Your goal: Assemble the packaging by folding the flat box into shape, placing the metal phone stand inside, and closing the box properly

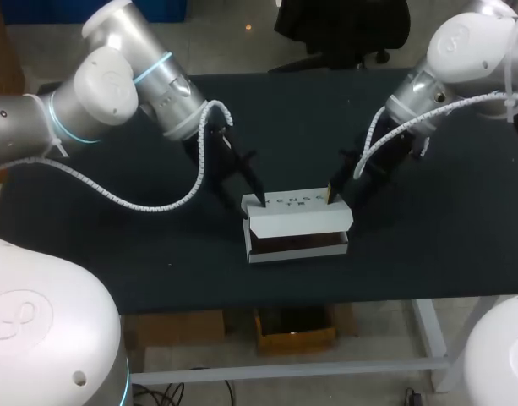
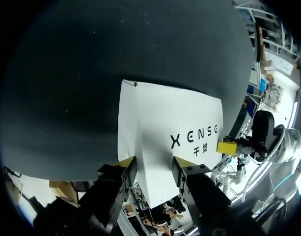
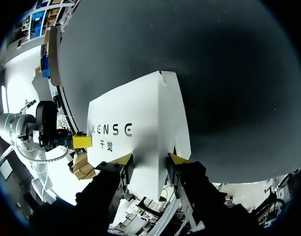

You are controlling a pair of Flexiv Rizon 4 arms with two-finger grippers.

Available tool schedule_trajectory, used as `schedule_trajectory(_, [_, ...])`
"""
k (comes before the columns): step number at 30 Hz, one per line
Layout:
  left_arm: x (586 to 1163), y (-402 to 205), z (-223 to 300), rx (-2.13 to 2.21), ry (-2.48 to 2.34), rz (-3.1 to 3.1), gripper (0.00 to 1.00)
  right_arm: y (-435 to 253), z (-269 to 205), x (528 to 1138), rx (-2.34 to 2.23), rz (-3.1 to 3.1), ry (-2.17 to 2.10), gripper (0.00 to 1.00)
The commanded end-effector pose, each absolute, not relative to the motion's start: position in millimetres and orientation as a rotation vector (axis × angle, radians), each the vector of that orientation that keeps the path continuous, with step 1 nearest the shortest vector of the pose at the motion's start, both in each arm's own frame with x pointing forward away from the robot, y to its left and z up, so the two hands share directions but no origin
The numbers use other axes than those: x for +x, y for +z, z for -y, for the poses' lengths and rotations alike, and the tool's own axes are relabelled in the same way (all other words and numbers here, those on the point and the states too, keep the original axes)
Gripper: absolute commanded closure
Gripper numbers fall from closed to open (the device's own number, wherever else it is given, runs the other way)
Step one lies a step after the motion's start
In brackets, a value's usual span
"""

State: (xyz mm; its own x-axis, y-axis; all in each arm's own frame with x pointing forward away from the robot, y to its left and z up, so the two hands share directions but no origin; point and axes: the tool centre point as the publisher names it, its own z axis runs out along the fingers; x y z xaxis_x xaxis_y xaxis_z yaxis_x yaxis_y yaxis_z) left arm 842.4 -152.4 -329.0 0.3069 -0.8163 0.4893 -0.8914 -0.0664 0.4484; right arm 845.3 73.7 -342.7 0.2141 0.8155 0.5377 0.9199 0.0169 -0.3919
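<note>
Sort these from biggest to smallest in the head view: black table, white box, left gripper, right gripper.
1. black table
2. white box
3. left gripper and right gripper: they look about the same size, so I won't rank them.

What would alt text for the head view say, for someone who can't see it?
A white box sits on a dark table, its lid partly folded over a dark inside. The left gripper and right gripper are at its back corners, one from each side.

The head camera looks down on the box [image 1: 297, 222] from above and in front. Each wrist camera sits close over one end, facing it. All three share its top.
</note>
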Motion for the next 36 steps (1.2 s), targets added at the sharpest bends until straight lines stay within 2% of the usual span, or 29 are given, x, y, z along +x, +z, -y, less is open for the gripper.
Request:
schedule_trajectory(1, [844.3,-327.3,158.4,1.881,0.125,1.518,0.53,-341.1,-79.1,846.2,-1.800,1.611,-0.181,0.58])
schedule_trajectory(36, [850.9,-322.3,154.7,1.836,0.030,1.446,0.53,-335.0,-83.7,847.0,-1.774,1.570,-0.132,0.58])
